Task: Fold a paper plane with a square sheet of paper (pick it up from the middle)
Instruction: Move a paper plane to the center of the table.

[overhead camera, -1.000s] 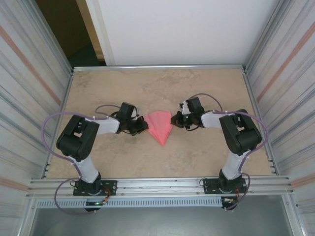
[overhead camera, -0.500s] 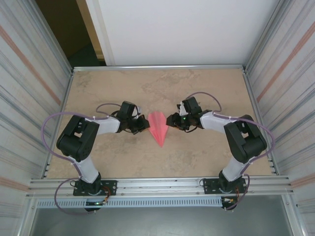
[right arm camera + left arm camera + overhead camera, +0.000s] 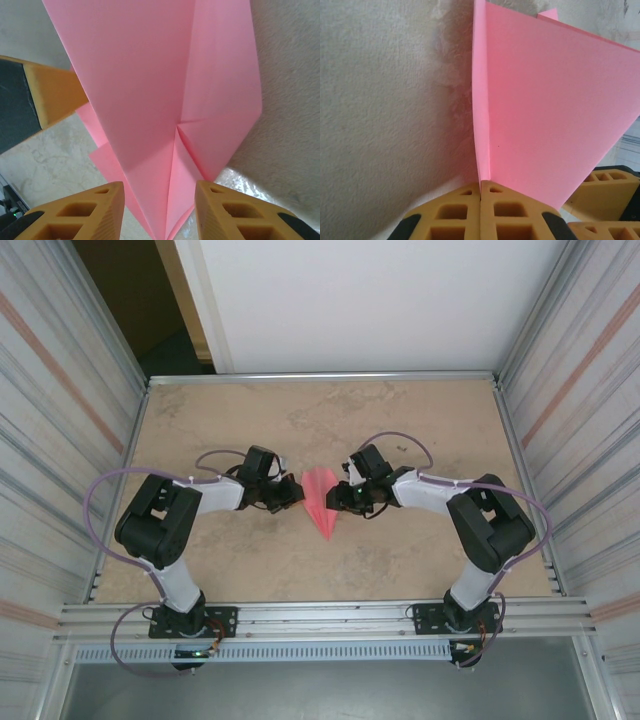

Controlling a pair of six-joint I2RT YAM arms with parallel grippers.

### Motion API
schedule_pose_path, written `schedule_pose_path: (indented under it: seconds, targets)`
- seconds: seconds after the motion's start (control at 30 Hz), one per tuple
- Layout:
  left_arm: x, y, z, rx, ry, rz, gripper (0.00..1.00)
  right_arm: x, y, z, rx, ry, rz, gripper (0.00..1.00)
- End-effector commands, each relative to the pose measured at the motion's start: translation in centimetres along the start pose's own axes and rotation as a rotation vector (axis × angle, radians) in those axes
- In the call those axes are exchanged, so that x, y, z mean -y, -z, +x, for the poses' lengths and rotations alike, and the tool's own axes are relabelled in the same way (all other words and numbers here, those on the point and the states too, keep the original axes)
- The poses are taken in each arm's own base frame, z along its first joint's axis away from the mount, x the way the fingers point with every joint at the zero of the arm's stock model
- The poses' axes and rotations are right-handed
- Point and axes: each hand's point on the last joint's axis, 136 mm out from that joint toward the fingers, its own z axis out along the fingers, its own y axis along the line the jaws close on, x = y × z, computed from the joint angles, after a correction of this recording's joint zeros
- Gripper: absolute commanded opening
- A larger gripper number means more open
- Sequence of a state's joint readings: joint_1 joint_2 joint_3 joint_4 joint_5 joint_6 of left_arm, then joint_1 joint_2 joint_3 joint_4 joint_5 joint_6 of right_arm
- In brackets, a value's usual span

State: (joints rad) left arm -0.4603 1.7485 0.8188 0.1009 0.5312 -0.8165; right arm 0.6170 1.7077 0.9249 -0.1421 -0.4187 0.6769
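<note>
**A:** What is different from a second ago?

**B:** The right fingers (image 3: 334,498) have come in toward the left fingers (image 3: 485,197). The sheet of paper (image 3: 320,498) between the two pairs was a wide wedge then, and now it looks clearly narrower from above. I judge that its right half is being pushed up and over toward the left.

**A:** How do the fingers stand?

**B:** The left fingers are pressed fully together. A raised edge of the paper runs into the seam where they meet, so I believe they pinch it there. The right fingers were together a second ago and now stand partly apart. In the right wrist view the folded layers lie in the gap between them, but they do not clamp anything.

**A:** And where exactly is the paper?

**B:** It rests on the worktop (image 3: 420,430), touching the tips of the left fingers on one side and reaching between the right fingers on the other. Its sharp point is directed toward the arm bases.

**A:** What does this mean for the plane?

**B:** It seems the lengthwise fold is in progress but not yet pressed flat. The crease is not sharp yet, so the half may spring back.
</note>
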Motion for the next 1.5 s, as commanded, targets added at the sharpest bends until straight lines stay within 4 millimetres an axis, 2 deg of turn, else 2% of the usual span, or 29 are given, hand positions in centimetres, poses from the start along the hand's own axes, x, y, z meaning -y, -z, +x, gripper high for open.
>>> schedule_pose_path:
  seconds: [0.0,0.2,0.37,0.57,0.9,1.13,1.3,1.47]
  targets:
    - [0.8,0.0,0.2,-0.022,-0.020,0.016,0.02,-0.4,-0.1,-0.3,-0.006,0.012,0.010,0.41]
    - [0.7,0.0,0.2,-0.023,-0.018,0.016,0.02,0.4,-0.1,-0.5,0.017,0.010,0.066,0.43]
    - [0.8,0.0,0.2,-0.024,-0.020,0.016,0.02,0.2,0.3,-1.6,0.044,0.033,0.084,0.45]
    - [0.8,-0.1,0.1,-0.022,-0.018,0.015,0.02,-0.3,0.1,-2.0,0.048,0.070,0.077,0.42]
    - [0.8,-0.1,0.0,-0.023,-0.017,0.015,0.02,0.1,-0.8,-0.9,0.001,0.069,0.073,0.43]
    - [1.0,0.0,-0.1,-0.021,-0.019,0.017,0.02,-1.3,-1.3,0.2,-0.021,0.084,0.048,0.43]
    - [1.1,0.1,-0.1,-0.020,-0.021,0.020,0.02,-1.2,-1.9,1.2,-0.031,0.094,0.104,0.43]
    - [1.2,0.1,0.0,-0.022,-0.024,0.022,0.02,-0.7,-2.4,1.5,-0.019,0.121,0.189,0.50]
